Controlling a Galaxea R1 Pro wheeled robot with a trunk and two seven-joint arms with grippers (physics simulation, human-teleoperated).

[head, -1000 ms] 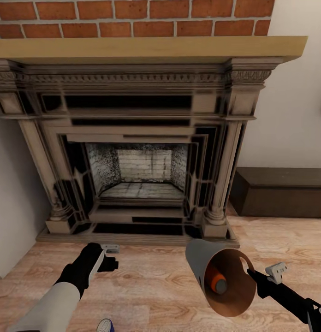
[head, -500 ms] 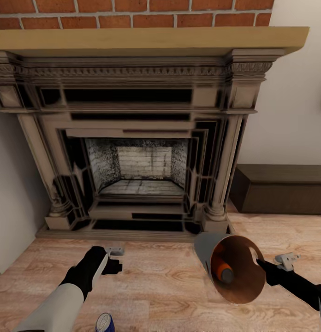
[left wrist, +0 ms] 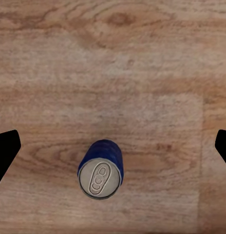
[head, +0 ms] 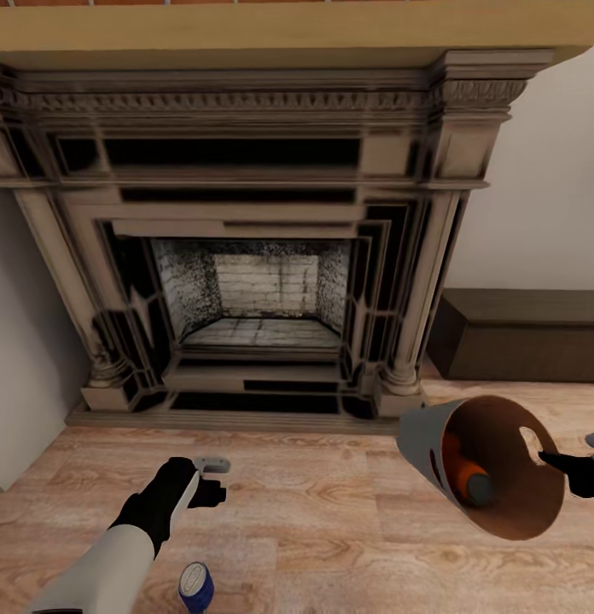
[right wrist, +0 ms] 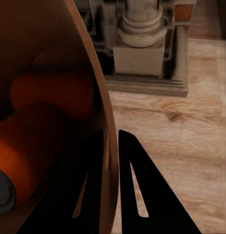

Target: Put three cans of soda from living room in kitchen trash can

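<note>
Blue can upright on the floor, under the left gripper.

The blue can (left wrist: 100,169) is seen standing on the wood floor (head: 331,503), axis vertical, between the wide-open, empty left gripper (left wrist: 113,146) fingers, nearer that arm. The tipped bin (head: 493,465), holding orange cans (head: 463,469), is pinched at its rim by the right gripper (right wrist: 113,161).

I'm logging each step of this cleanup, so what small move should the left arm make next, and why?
Probably lower the left gripper straight down around the blue can. That can stands upright on the wood floor between the open jaws, apart from both, while the bin in the right gripper already holds orange cans.
</note>
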